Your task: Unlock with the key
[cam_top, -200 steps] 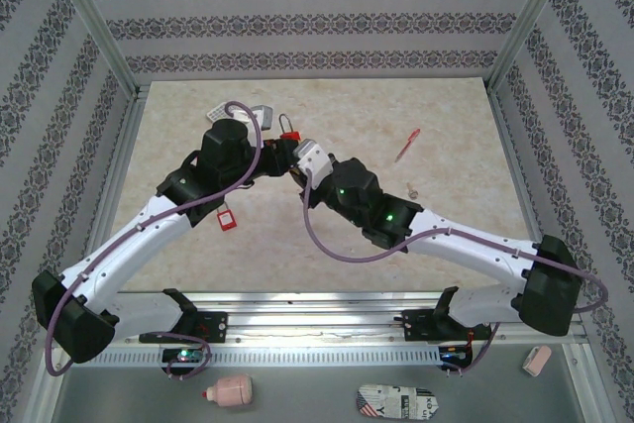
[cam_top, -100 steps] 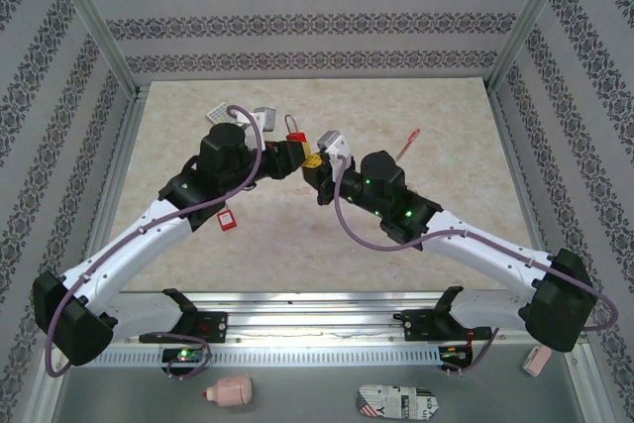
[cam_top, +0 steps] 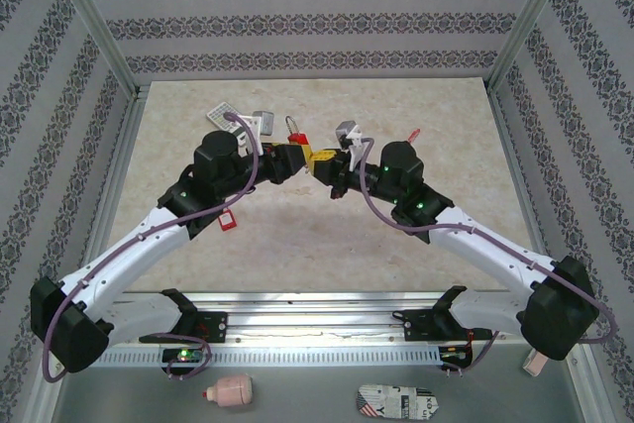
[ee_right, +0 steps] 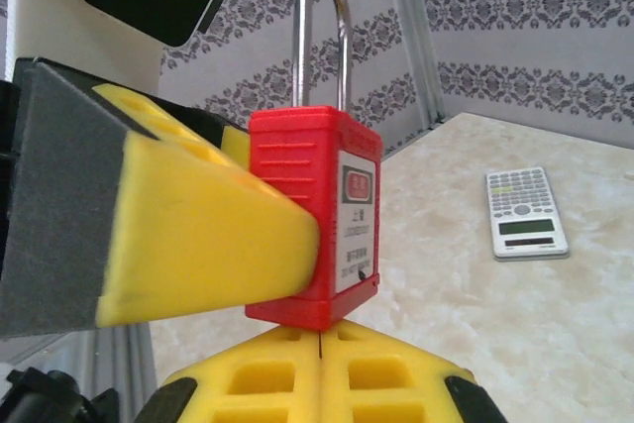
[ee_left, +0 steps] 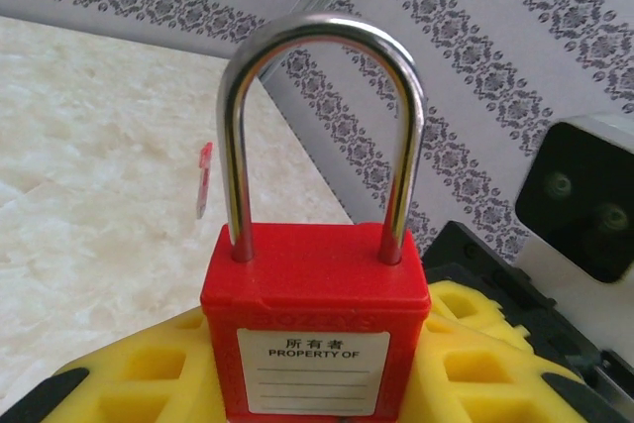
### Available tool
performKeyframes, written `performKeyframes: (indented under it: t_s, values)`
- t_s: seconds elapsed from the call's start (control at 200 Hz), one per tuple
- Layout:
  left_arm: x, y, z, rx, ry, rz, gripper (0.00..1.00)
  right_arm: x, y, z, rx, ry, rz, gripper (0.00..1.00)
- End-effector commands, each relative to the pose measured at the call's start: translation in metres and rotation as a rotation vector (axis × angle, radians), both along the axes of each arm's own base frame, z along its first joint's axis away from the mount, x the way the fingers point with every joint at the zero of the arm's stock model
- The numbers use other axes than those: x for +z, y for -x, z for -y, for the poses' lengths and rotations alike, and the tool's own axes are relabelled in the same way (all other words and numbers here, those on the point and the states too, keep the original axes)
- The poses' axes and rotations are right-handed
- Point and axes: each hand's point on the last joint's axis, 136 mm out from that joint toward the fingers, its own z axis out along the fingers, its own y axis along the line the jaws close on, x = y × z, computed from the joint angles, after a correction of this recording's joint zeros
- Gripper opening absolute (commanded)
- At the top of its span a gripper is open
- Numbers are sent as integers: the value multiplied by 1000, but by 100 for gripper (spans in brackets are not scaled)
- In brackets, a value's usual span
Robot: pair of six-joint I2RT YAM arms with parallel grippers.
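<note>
A red padlock [ee_left: 312, 344] with a steel shackle stands upright between the yellow pads of my left gripper [ee_left: 312, 373], which is shut on its body. The same padlock [ee_right: 317, 215] hangs just above my right gripper [ee_right: 320, 339]. The right gripper's yellow fingertips are pressed together right under the lock's bottom face. From above, the two grippers meet at the padlock [cam_top: 294, 134] over the far middle of the table, left gripper [cam_top: 302, 153], right gripper [cam_top: 325, 161]. The key is hidden; I cannot tell whether it sits between the right fingertips.
A calculator [cam_top: 223, 111] lies at the far left. A second red padlock [cam_top: 229, 219] lies under the left arm. A red pen [cam_top: 413, 134] lies at the far right. Patterned walls and metal posts close the table in.
Both grippers have stayed about where they were. The right wrist has swung out to the right, its shut tips now under the padlock. The left gripper keeps its hold.
</note>
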Motion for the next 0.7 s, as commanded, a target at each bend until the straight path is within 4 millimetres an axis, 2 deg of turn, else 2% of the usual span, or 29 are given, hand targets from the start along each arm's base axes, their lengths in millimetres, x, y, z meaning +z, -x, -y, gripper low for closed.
performKeyframes:
  t_s: [0.0, 0.36, 0.694]
  values:
    - [69, 48, 14, -220, 162, 191, 0, -27, -26, 16, -100, 8, -106, 0]
    - [89, 59, 17, -277, 220, 265, 0, -47, -41, 19, -121, 13, -195, 0]
    - [91, 64, 17, -299, 223, 285, 0, -54, -47, 25, -127, 22, -239, 4]
